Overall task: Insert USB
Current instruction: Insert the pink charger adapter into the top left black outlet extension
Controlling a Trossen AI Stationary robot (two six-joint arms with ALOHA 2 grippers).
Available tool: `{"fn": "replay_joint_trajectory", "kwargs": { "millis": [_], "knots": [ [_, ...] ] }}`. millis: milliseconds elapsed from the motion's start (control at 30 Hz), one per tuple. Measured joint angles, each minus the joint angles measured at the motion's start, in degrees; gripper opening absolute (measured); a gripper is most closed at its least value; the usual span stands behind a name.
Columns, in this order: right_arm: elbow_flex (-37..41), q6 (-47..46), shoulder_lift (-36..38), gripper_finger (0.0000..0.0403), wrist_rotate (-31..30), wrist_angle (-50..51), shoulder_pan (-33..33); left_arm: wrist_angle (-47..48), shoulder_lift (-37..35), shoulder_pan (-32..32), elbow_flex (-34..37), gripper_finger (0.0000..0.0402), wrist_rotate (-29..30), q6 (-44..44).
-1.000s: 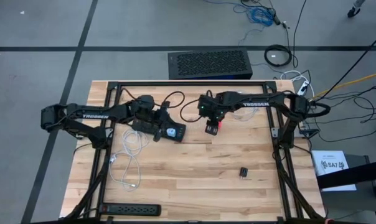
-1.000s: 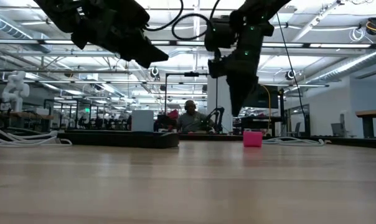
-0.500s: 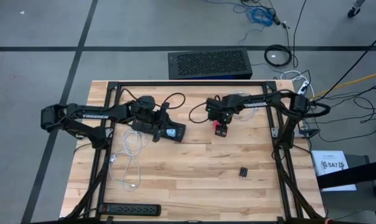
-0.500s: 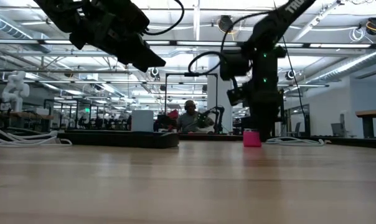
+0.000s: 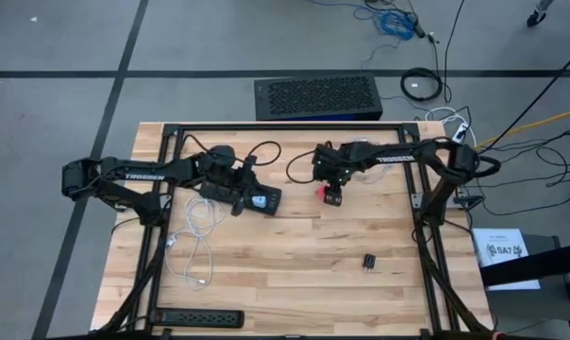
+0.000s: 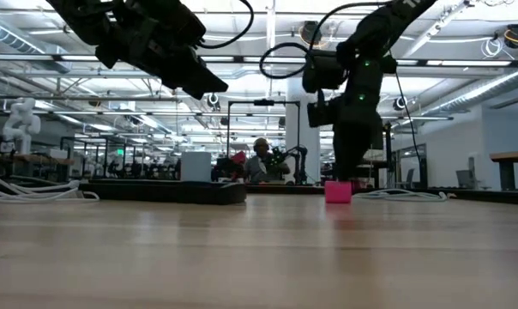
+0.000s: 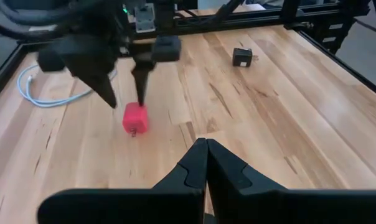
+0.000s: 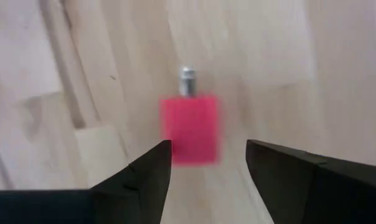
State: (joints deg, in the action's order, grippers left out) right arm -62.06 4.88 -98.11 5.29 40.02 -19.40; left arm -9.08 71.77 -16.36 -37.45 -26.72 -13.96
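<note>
your left gripper (image 7: 203,163) sits with its fingers pressed together, holding nothing, over the black device (image 5: 252,198) at the table's left-centre. to its right, your right gripper (image 5: 331,191) hangs fingers apart just above the pink usb block (image 8: 189,127), which rests on the wooden table (image 5: 294,274), free of both fingers. a small black adapter (image 5: 370,261) lies well apart.
</note>
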Motion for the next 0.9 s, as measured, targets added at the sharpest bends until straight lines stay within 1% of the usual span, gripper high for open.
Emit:
{"fn": "replay_joint_trajectory", "kwargs": {
  "millis": [67,133,233,333,400,500,600,667,733,800,900],
  "knots": [
    [0.1,0.6,0.9,0.0197,-2.0,4.2,0.0,0.7,0.0,0.0,0.0,0.0013,0.0,0.0],
    [0.2,0.7,1.1,0.0196,-2.3,6.7,0.0,1.4,0.0,-0.1,0.0,0.0013,0.6,-0.1],
    [1.9,0.8,1.1,0.0189,-2.3,5.3,0.0,2.2,0.0,-0.1,0.0,0.0013,2.3,-0.4],
    [2.8,0.5,1.0,0.0162,-1.6,0.6,0.3,2.4,0.0,-0.1,0.0,0.0013,3.4,-0.4],
    [3.0,0.3,1.0,0.0134,2.1,-0.8,0.5,2.4,0.0,-0.1,0.0,0.0013,3.5,-0.3],
    [3.0,-0.2,1.0,0.0088,10.2,-4.1,1.5,2.6,0.0,0.0,0.0,0.0013,3.4,-0.3],
    [3.0,0.2,1.0,0.0052,14.4,-5.1,2.8,2.6,0.0,0.0,0.0,0.0013,3.4,-0.2],
    [2.3,0.0,1.0,0.004,13.8,-5.2,3.6,2.7,0.0,0.0,0.0,0.0013,3.5,0.0],
    [1.0,-1.0,1.0,0.0039,11.4,-5.3,4.3,2.8,0.0,0.0,0.0,0.0013,3.4,0.0],
    [-0.7,-1.5,1.0,0.005,8.2,-5.2,5.2,2.9,0.0,0.0,0.0,0.0013,3.5,0.0],
    [-2.7,2.3,1.1,0.0083,3.8,-4.2,7.5,4.0,0.0,0.0,0.0,0.0013,4.0,-0.1]
  ]
}}
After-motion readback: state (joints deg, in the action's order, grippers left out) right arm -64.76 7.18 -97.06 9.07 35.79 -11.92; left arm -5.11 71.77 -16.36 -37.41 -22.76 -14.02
